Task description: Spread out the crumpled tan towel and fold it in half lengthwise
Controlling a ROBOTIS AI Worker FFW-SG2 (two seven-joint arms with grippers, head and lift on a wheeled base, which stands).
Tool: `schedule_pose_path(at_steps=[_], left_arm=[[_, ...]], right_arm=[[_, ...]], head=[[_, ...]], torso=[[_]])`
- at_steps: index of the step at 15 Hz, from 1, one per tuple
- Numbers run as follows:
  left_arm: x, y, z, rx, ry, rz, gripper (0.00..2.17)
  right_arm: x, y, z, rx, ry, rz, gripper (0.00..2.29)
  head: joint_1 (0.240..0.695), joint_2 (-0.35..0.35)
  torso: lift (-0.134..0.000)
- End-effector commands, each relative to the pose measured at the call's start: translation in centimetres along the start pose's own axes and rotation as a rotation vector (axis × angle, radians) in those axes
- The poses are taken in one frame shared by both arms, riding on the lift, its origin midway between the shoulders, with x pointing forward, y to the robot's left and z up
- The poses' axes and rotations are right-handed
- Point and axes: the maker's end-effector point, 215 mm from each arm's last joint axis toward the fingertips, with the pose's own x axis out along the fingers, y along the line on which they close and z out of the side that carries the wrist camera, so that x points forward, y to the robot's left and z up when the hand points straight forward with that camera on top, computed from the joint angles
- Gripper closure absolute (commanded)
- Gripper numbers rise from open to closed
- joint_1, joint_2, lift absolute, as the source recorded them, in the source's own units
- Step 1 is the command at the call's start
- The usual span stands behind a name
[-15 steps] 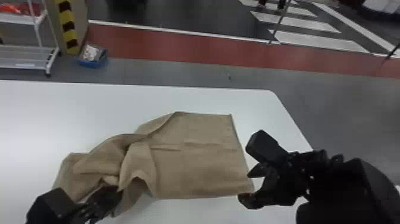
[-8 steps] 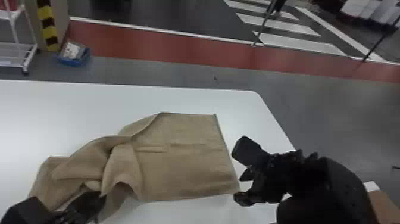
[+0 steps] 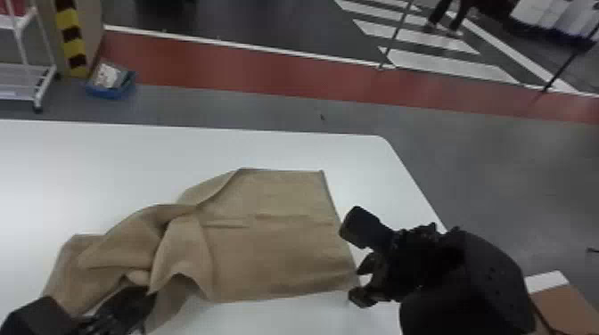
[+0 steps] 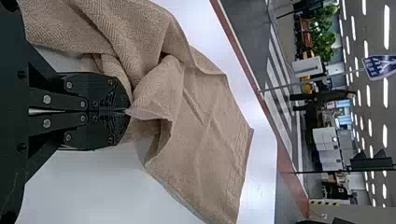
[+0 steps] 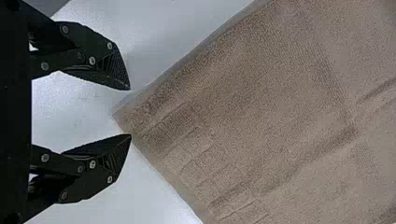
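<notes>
Jaws of the left gripper (image 3: 149, 296) are closed together, with a small pinch of the towel (image 3: 276, 249) between their tips, at lower left of the frame. Right of centre and low in the frame, the right gripper (image 3: 356, 281) has its jaws parted by a clear gap; the right wrist view shows one corner of the towel between the two tips, with neither of them closed on it.

The towel lies across the middle and lower left of the frame. Its right part is spread nearly flat, with a few shallow creases; its left part is bunched into thick folds, and a raised flap stands up just beside the left gripper.

Under the towel is the white surface (image 3: 379, 178), its rounded far corner right of centre. Beyond, at upper left, are a white rack (image 3: 26, 80), a yellow-and-black striped post (image 3: 69, 26) and a blue bin (image 3: 111, 92). A red strip (image 3: 267, 84) crosses the floor.
</notes>
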Motion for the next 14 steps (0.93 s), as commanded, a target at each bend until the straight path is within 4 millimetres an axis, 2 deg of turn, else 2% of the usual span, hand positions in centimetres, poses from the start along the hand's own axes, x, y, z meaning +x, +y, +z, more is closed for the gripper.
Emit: schedule_pose_path(at_steps=[1,2,4,6,7,8,11,13,14], left_arm=[[0.0,0.0,0.1,0.002,-0.002,0.0,2.09],[0.0,0.0,0.1,0.002,-0.002,0.0,2.09],[0.0,0.1,0.0,0.004,-0.001,0.0,2.09],[0.0,0.1,0.0,0.004,-0.001,0.002,2.09],[0.0,0.2,0.0,0.004,0.0,0.002,2.09],[0.0,0.2,0.0,0.004,0.0,0.002,2.09],[0.0,0.2,0.2,0.008,-0.005,0.002,2.09],[0.2,0.2,0.6,0.009,-0.013,0.0,2.09],[0.4,0.2,1.1,0.006,-0.022,0.002,2.09]], right_arm=[[0.4,-0.1,0.3,-0.005,0.006,0.005,0.71],[0.5,-0.1,0.3,-0.003,0.007,0.007,0.71],[0.7,0.0,0.6,-0.009,0.004,0.021,0.94],[0.4,-0.2,1.1,-0.006,-0.009,0.029,0.94],[0.2,-0.2,1.2,0.0,-0.02,0.044,1.14],[-0.3,-0.4,1.7,-0.002,-0.036,0.042,1.18],[-2.9,-1.5,3.0,0.024,-0.121,0.03,1.18],[-5.4,-3.3,3.3,0.035,-0.182,-0.004,1.18],[-6.7,-4.9,3.0,0.057,-0.199,-0.034,1.18]], head=[[0.695,-0.35],[0.695,-0.35],[0.695,-0.35],[0.695,-0.35],[0.695,-0.35],[0.695,-0.348],[0.695,-0.339],[0.695,-0.334],[0.695,-0.336]], torso=[[-0.123],[-0.123],[-0.123],[-0.123],[-0.123],[-0.123],[-0.123],[-0.123],[-0.123]])
